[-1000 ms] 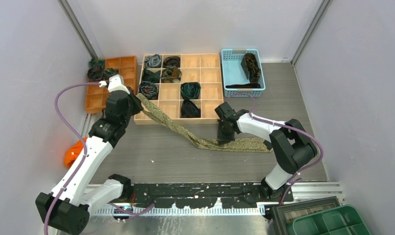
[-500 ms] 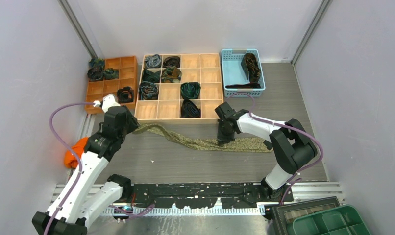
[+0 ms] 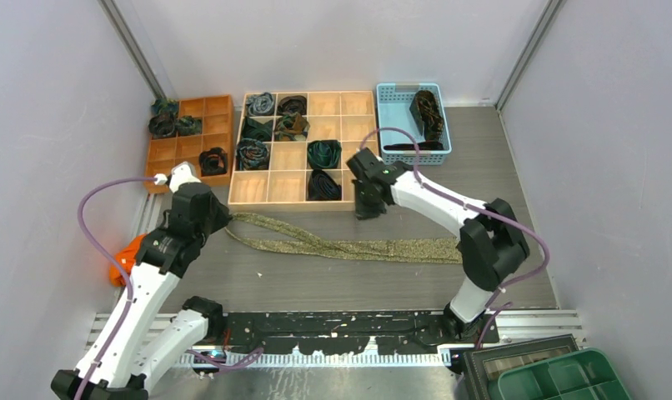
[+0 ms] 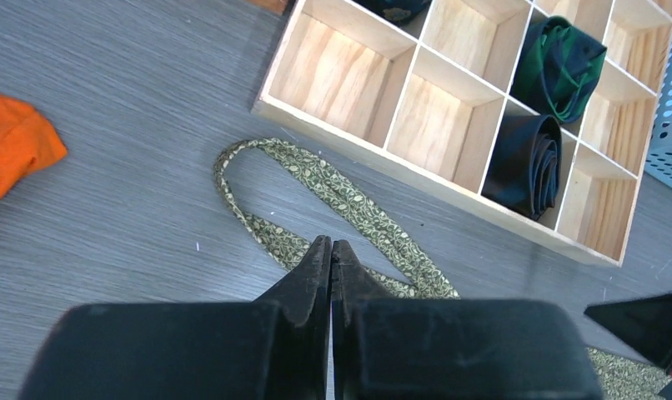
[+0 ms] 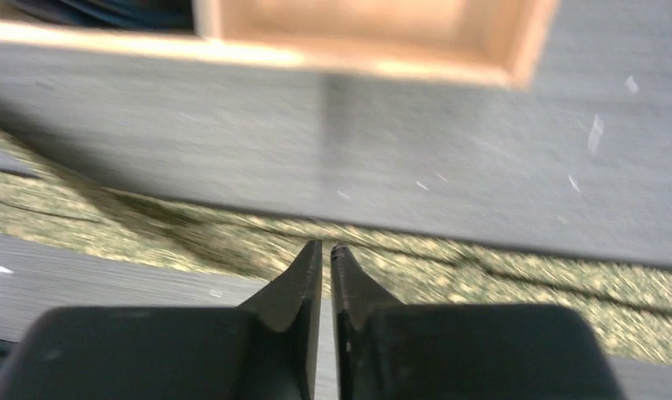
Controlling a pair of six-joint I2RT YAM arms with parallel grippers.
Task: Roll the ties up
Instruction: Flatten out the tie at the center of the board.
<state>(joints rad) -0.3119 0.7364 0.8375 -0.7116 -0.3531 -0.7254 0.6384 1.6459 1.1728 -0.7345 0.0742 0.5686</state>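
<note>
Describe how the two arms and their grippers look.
Both arms, the left arm and the right arm, have white tubular links joined by bulky black joint housings. A thin purple cable loops loosely along each. The left gripper and the right gripper are matt black: a blocky body with two wedge-shaped fingers tapering to points. No markings show.

left arm (image 3: 142, 282): white shells, chunky black joints
right arm (image 3: 437, 202): same deal on my end
cables (image 3: 83, 208): purple, one per arm
jaws: black tapered wedges
</note>
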